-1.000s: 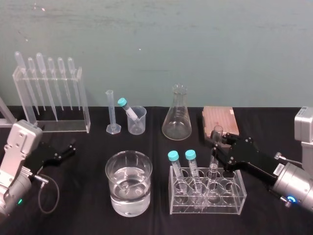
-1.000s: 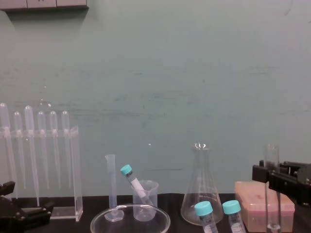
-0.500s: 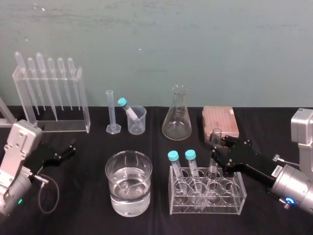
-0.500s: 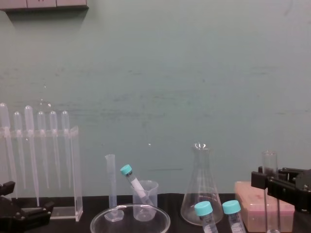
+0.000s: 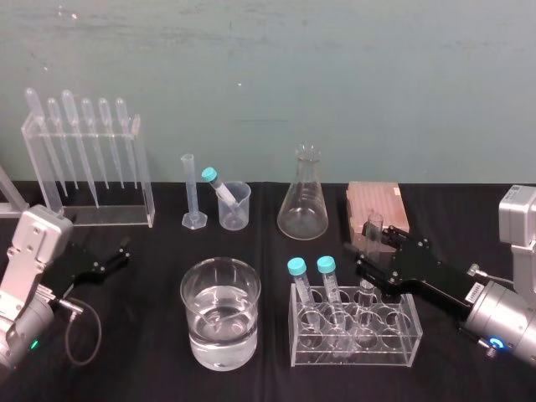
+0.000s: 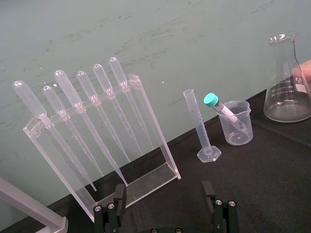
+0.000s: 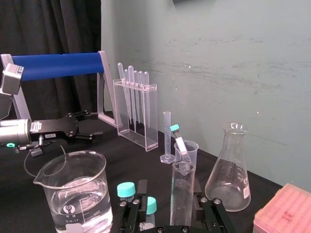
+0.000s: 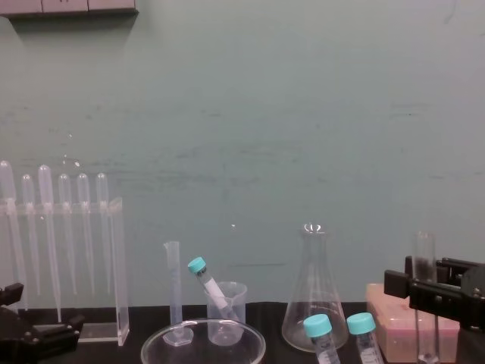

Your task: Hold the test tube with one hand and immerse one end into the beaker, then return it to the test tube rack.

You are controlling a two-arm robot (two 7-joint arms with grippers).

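We see the test tube [image 5: 373,224] standing upright in a hole in the right half of the test tube rack [image 5: 352,348], its open mouth well above the rack's top. The right end effector [image 5: 371,249] sits at the rack's back right corner with its fingers spread, one on each side of the tube. In the right wrist view there is a clear gap between the glass and one finger (the other finger is just beside the tube, and we cannot tell whether it touches).

Two teal-capped tubes [image 5: 296,268] lean in the rack's left holes. The beaker [image 5: 220,339], part full of clear liquid, stands on the counter [image 5: 134,352] just left of the rack. Behind the rack are a conical flask [image 5: 303,205] and a pink box [image 5: 377,201].

The left end effector [image 5: 117,255] rests well to the left of the rack, beyond the beaker, its fingers wide apart and holding nothing.
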